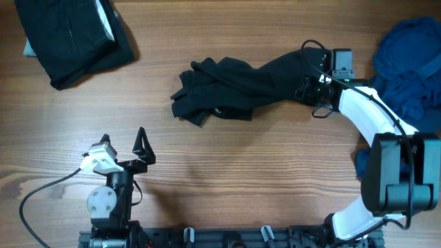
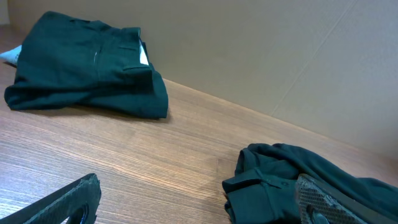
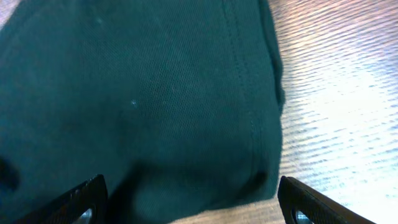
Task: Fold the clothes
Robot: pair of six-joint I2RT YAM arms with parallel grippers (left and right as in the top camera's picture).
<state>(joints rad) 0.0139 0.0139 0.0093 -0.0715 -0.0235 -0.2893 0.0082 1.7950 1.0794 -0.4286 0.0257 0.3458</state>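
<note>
Though bunched, dark garment (image 1: 241, 83) lengthwise left-right, end at right fingers (image 3: 314, 202).

The wooden table (image 1: 262, 172) is carrying three lots of clothing. A folded dark garment (image 1: 72, 38) is lying at the far left corner, a crumpled dark garment (image 1: 234, 86) is sprawling across the middle, and a blue heap (image 1: 410, 58) is sitting at the right edge. Something pale (image 1: 27, 48), perhaps another cloth, is peeking out beside the folded one.
</note>
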